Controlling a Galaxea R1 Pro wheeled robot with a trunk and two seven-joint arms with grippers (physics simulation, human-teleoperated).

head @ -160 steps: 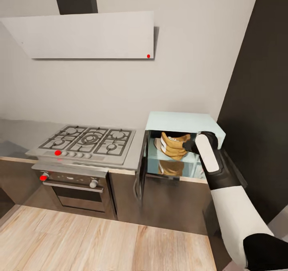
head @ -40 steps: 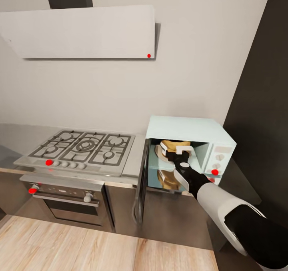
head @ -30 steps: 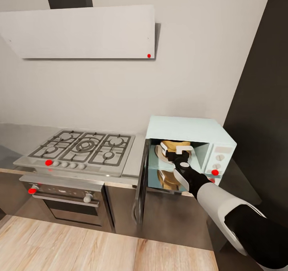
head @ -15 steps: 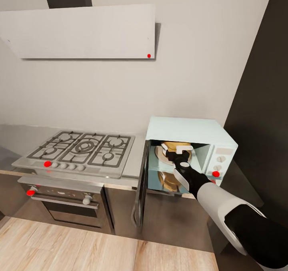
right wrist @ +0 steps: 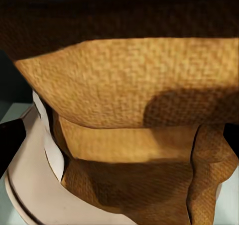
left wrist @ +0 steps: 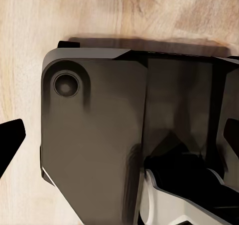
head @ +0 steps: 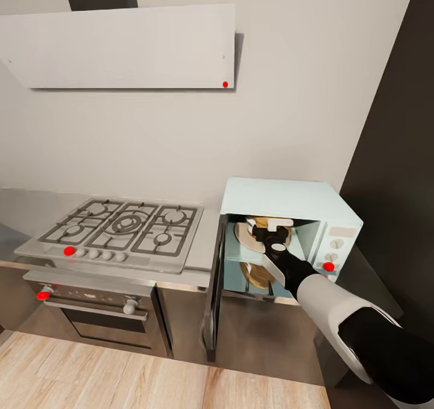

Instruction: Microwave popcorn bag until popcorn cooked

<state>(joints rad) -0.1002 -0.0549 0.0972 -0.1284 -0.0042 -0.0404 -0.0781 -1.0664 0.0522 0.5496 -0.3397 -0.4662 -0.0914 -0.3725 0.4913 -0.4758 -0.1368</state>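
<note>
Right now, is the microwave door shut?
No, the microwave door hangs wide open on its left side, and the tan bag shows inside the cavity.

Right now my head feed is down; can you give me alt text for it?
The right hand reaches into the open microwave, at the popcorn bag inside. The door hangs open toward the gas hob, under a white hood.
</note>
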